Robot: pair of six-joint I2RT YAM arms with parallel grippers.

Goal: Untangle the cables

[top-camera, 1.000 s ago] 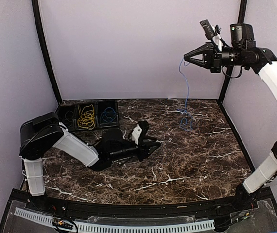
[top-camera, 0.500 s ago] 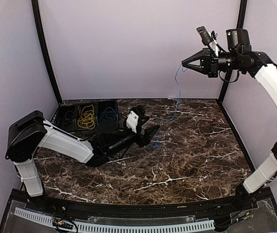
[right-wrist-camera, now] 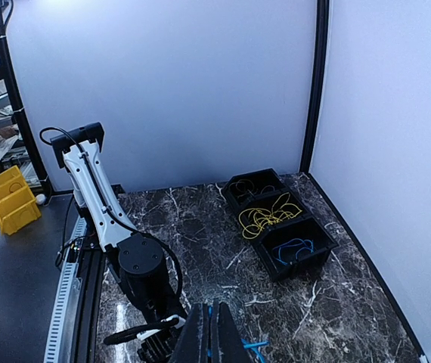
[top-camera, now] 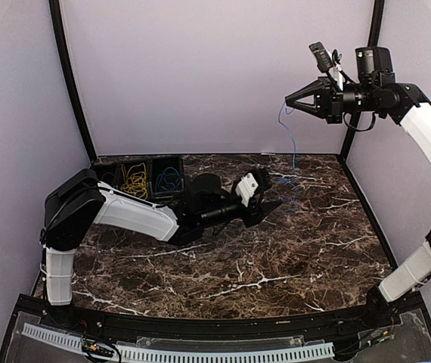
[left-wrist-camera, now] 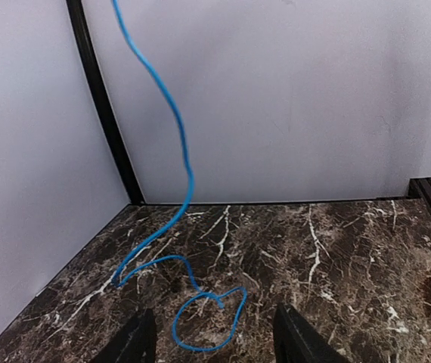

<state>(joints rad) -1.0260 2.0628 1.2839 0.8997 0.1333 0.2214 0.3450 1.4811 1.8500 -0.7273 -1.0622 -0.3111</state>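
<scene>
The right pincer (top-camera: 288, 99) is high up in the air, near the back right corner. Its two fingers are pressed together on the top end of a long blue cable (top-camera: 294, 151). This cable hangs down from the pincer in a wavy line. Its bottom end lies on the dark marble bench (top-camera: 276, 257), where it makes a bend and then a small round loop. The left arm lies low and reaches far across the bench toward that loop. The left pincer (top-camera: 271, 208) has its fingers wide apart and holds nothing. In the left wrist view the loop lies on the bench just in front of the gap between the two black fingers (left-wrist-camera: 136, 342), and it does not touch them. At the back left of the bench sits a black tray (top-camera: 150, 180) with three boxes in a row. The yellow cable (top-camera: 134, 183) is bunched up in the middle box. A second blue cable (top-camera: 168, 180) is curled up in the right box, and a black cable (top-camera: 108, 180) is in the left box.
</scene>
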